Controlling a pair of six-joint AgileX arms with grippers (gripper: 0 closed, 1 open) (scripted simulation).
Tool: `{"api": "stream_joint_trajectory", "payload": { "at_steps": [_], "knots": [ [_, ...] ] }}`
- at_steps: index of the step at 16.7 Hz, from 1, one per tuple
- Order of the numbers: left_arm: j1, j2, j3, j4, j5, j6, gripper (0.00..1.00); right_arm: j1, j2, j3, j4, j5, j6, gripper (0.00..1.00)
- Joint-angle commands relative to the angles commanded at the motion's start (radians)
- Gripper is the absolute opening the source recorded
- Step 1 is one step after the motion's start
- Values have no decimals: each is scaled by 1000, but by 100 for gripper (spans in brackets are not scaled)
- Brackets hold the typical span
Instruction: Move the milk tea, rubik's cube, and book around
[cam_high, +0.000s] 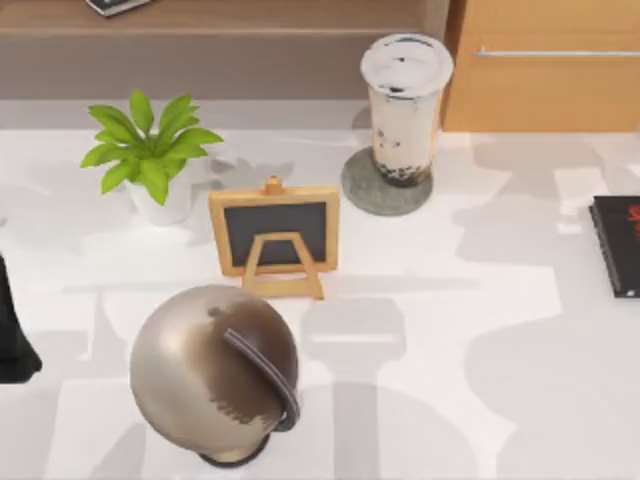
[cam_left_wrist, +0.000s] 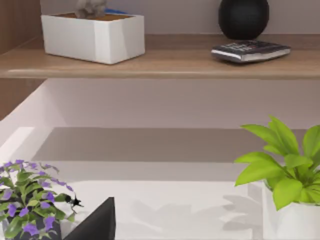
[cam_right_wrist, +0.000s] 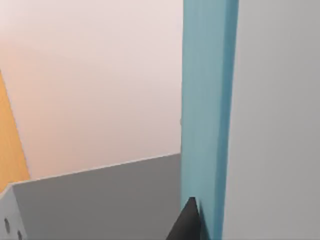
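The milk tea (cam_high: 405, 100), a tall clear cup with a white lid and dark pearls, stands upright on a round grey coaster (cam_high: 360, 190) at the back of the table, right of centre. The book (cam_high: 615, 245), black with a red mark, lies flat at the table's right edge, partly cut off. The rubik's cube is out of view. My left arm (cam_high: 14, 330) is a dark shape at the left edge, far from the cup. A dark piece of my left gripper (cam_left_wrist: 95, 225) points toward the shelf. A dark tip of my right gripper (cam_right_wrist: 187, 225) sits against a blue upright strip.
A green potted plant (cam_high: 150, 160) stands back left, with a small framed chalkboard easel (cam_high: 275, 235) to its right. A metallic globe (cam_high: 215, 370) fills the front left. A wooden cabinet (cam_high: 545, 65) rises at the back right. A purple-flowered plant (cam_left_wrist: 27, 200) sits near the left gripper.
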Motion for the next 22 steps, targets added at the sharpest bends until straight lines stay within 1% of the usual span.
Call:
{"api": "stream_joint_trajectory", "payload": {
  "at_steps": [4,7,9,11,14,16,18,22],
  "knots": [
    [0,0,0,0,0,0,100,-41,-166,-254,84,28,249,0],
    [0,0,0,0,0,0,100,-32,-248,-451,125,65,485,0],
    [0,0,0,0,0,0,100,5,-265,-575,136,94,677,0],
    [0,0,0,0,0,0,100,71,-247,-679,138,124,866,0],
    [0,0,0,0,0,0,100,195,-184,-801,124,166,1083,0],
    [0,0,0,0,0,0,100,262,-143,-858,110,190,1178,0],
    [0,0,0,0,0,0,100,301,-117,-895,98,209,1231,0],
    [0,0,0,0,0,0,100,309,-111,-904,95,213,1242,0]
  ]
}}
